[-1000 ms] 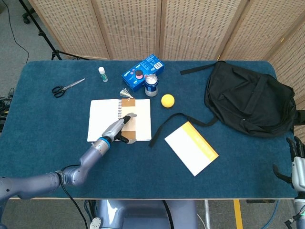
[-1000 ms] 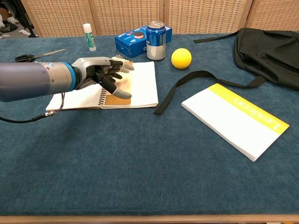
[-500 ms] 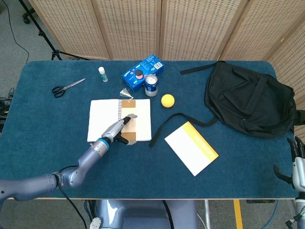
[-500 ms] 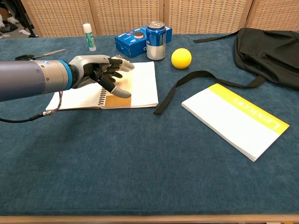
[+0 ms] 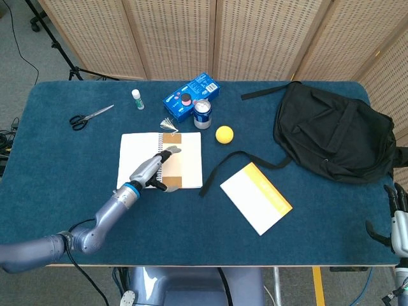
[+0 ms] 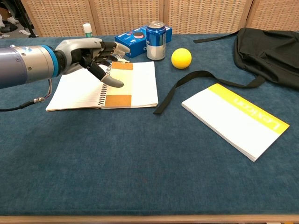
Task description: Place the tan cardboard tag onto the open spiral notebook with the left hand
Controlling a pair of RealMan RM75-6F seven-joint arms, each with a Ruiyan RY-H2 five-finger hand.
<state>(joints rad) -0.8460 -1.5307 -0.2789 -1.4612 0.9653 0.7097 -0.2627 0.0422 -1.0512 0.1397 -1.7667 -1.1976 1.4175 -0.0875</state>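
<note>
The tan cardboard tag (image 5: 173,160) (image 6: 118,85) lies flat along the spiral on the right page of the open spiral notebook (image 5: 191,159) (image 6: 142,85). Its white string tuft (image 5: 167,123) sticks out past the notebook's far edge. My left hand (image 5: 151,170) (image 6: 89,54) hovers open above the notebook's middle, fingers spread, holding nothing and clear of the tag. My right hand (image 5: 396,223) hangs by the table's right front corner, seen only in the head view, its fingers apart and nothing in them.
Behind the notebook stand a blue box (image 5: 190,96), a soda can (image 5: 202,113) and a glue stick (image 5: 138,99). Scissors (image 5: 88,116) lie far left. A yellow ball (image 5: 224,134), a black backpack (image 5: 331,131) with a strap (image 6: 180,86), and a yellow-edged pad (image 5: 255,197) lie to the right.
My left hand has lifted off the tag and drawn back up and leftward, uncovering the tag, which stays on the notebook.
</note>
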